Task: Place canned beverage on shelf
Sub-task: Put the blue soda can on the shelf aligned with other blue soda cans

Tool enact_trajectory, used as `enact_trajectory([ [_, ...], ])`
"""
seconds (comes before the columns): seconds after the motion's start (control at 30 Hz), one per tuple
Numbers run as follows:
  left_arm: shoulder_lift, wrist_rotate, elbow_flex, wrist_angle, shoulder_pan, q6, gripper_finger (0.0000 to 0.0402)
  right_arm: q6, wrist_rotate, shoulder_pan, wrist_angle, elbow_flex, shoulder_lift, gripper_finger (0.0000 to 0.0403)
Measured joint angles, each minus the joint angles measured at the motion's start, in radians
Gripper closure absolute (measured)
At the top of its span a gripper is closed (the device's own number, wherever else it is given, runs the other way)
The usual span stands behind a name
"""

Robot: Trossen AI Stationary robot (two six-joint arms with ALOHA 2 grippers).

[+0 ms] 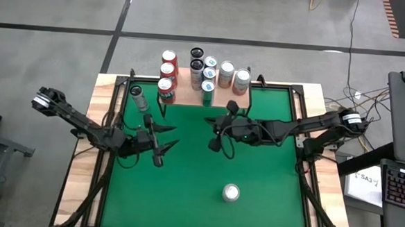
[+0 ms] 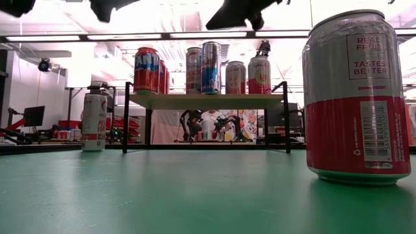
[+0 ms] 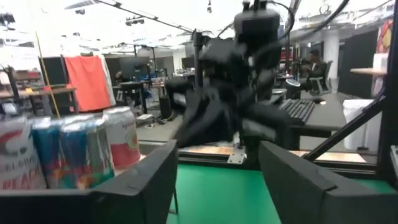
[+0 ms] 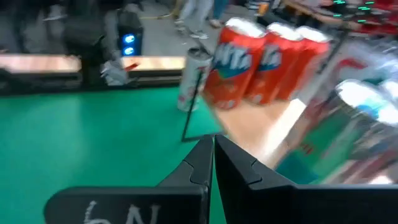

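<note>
The shelf (image 1: 204,86) stands at the far edge of the green bench (image 1: 184,189), crowded with upright cans. One lone can (image 1: 231,193) stands well in front of the shelf, near the bench's front edge, with open green all round it. A pale can (image 1: 138,96) stands just left of the shelf. The left claw (image 1: 165,136) hovers front-left of the shelf, fingers apart, empty. The right claw (image 1: 222,132) hangs just before the shelf, pinched closed, empty.

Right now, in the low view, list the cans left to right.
Slim white can on the table → red can → grey can → blue can → brown can → red-and-white shelf can → big near can.
</note>
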Motion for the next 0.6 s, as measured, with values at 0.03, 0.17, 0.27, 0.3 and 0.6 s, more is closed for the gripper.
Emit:
enact_trajectory([
  [0.03,0.014,-0.004,0.021,-0.010,0.001,0.014,0.0200,-0.008,-0.017,-0.001,0.021,-0.024,-0.004,0.0394],
  [0.17,0.078,-0.012,0.099,-0.096,0.006,0.038,0.0238,-0.007,-0.032,0.000,0.065,-0.093,-0.031,0.0394],
  [0.27,0.128,-0.012,0.127,-0.162,0.006,0.013,0.0265,-0.007,-0.032,-0.001,0.063,-0.131,-0.052,0.0394],
  [0.3,0.142,-0.012,0.128,-0.171,0.006,0.011,0.0273,-0.007,-0.032,-0.001,0.064,-0.142,-0.061,0.0394],
  [0.6,0.144,-0.003,0.159,-0.263,0.081,0.043,0.0364,-0.023,-0.040,-0.001,0.072,-0.222,-0.165,0.0394],
])
